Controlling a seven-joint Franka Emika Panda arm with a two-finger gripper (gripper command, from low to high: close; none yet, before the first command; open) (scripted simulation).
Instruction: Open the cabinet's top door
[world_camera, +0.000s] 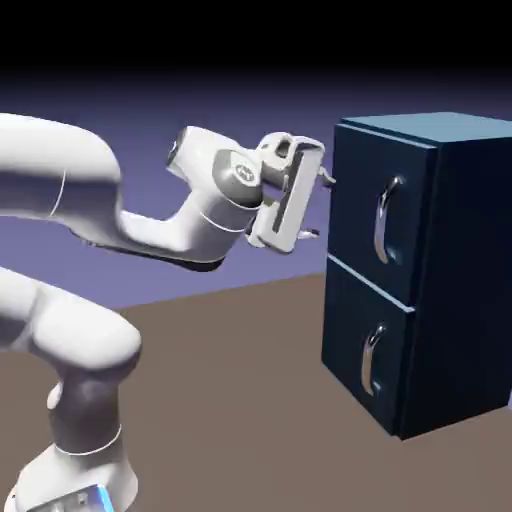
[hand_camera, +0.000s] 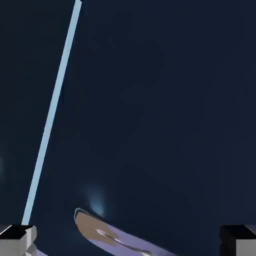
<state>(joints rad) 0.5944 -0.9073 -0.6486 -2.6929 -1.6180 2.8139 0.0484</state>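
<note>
Behind your arm, a blue-violet backdrop darkens to black at the top of the exterior view, above a brown tabletop (world_camera: 220, 400). Your top door (world_camera: 372, 200) is closed on the dark blue cabinet (world_camera: 465, 250) at the right of the frame, its curved silver handle (world_camera: 382, 222) to the right of the tool (world_camera: 322, 206). That tool is wide open, with nothing between its fingertips.

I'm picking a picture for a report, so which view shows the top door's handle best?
The exterior view: it shows the whole curved silver handle on the closed top door. The hand view shows only part of a handle, cut off by the bottom edge.
</note>
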